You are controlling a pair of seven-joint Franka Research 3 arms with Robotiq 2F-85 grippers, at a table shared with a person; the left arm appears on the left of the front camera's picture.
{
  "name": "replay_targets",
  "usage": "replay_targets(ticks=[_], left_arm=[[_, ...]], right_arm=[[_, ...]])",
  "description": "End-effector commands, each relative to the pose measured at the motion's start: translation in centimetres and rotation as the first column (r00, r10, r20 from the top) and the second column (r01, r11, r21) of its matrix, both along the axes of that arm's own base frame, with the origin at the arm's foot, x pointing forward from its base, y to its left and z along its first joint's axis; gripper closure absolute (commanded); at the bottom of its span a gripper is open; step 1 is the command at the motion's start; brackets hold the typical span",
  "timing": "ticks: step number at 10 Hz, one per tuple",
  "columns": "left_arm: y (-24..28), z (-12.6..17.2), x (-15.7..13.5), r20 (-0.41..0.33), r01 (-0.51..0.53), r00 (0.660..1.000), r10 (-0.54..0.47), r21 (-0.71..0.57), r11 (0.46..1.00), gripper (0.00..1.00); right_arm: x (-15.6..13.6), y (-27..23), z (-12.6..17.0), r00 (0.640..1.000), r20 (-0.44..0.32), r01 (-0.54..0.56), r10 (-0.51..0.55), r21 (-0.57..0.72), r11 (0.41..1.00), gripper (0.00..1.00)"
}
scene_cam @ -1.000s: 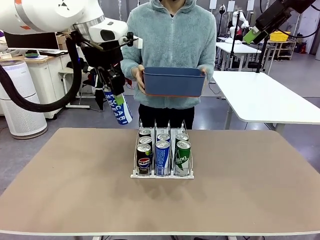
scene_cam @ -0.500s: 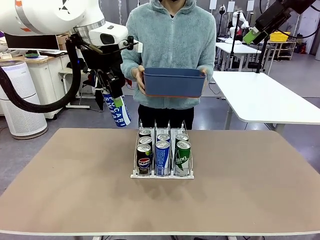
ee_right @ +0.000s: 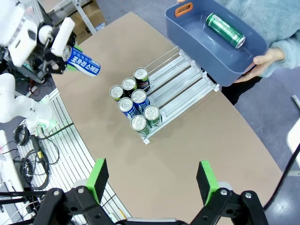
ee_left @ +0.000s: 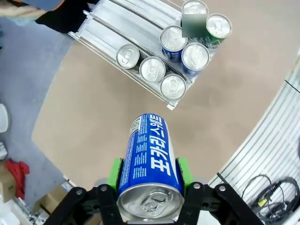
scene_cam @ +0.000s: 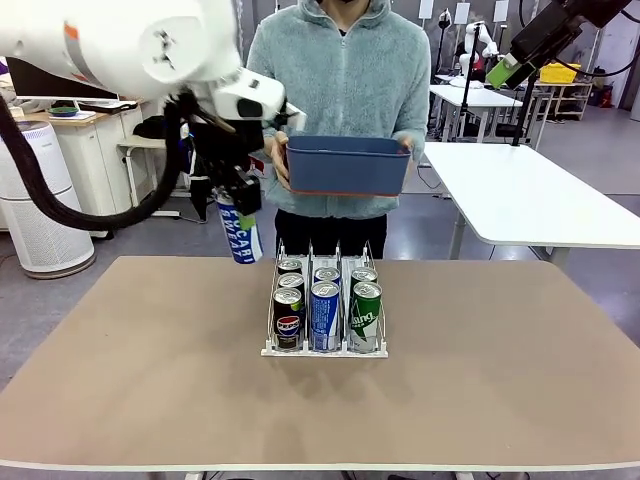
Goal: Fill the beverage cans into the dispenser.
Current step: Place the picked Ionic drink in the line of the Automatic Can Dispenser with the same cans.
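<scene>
Above the surface's point(scene_cam: 150, 380) far edge, the left claw point(scene_cam: 238, 200), gripping a blue can point(scene_cam: 242, 238), has swung nearer the dispenser point(scene_cam: 270, 350); loading nears; right claw point(ee_right: 153, 180) wide.

Cans: 9 total. 7 sit in the dispenser point(scene_cam: 325, 352): 3 in left lane, front one a black Pepsi can point(scene_cam: 288, 320); 2 blue cans point(scene_cam: 325, 315) in mid lane; 2 green cans point(scene_cam: 366, 316) in right lane. Plus 1 blue Pocari can point(scene_cam: 241, 235) in my left claw point(ee_left: 150, 174), 1 loose green can point(ee_right: 225, 29) in the bin point(scene_cam: 345, 168). Dispenser: 1, w/ 3 lanes. Bin: 1. My claws: 2, incl. right claw point(ee_right: 153, 180). Person point(scene_cam: 340, 80): 1, both hands point(ee_right: 267, 58) on bin.
</scene>
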State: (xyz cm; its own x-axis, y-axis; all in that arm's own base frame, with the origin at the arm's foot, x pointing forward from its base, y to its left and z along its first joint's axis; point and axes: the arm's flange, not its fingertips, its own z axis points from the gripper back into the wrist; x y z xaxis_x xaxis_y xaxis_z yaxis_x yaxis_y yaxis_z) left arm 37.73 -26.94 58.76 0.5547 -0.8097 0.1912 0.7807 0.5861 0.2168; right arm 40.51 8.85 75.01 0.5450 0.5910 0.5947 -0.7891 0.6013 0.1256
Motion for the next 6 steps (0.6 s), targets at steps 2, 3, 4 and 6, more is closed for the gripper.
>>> replay_targets(ticks=[2, 3, 4, 6], left_arm=[[-3.2, -1.5, -3.7, 0.157, -0.025, 0.987, 0.019, 0.039, 0.999, 0.43], [-4.8, -2.3, -4.5, 0.167, -0.025, 0.986, 0.02, 0.027, 0.999, 0.43], [-5.2, -2.6, -5.4, 0.14, 0.013, 0.99, -0.014, 0.007, 1.0, 0.43], [-7.0, -4.0, -6.3, 0.092, 0.067, 0.994, -0.059, -0.076, 0.995, 0.43]], right_arm=[[0.0, -0.1, -0.1, 1.0, -0.004, -0.003, 0.003, 0.001, 1.0, 0.0], [0.0, -0.1, -0.1, 1.0, -0.004, -0.003, 0.003, 0.001, 1.0, 0.0], [0.0, -0.1, -0.1, 1.0, -0.004, -0.003, 0.003, 0.001, 1.0, 0.0], [0.0, -0.1, -0.1, 1.0, -0.004, -0.003, 0.003, 0.001, 1.0, 0.0]])
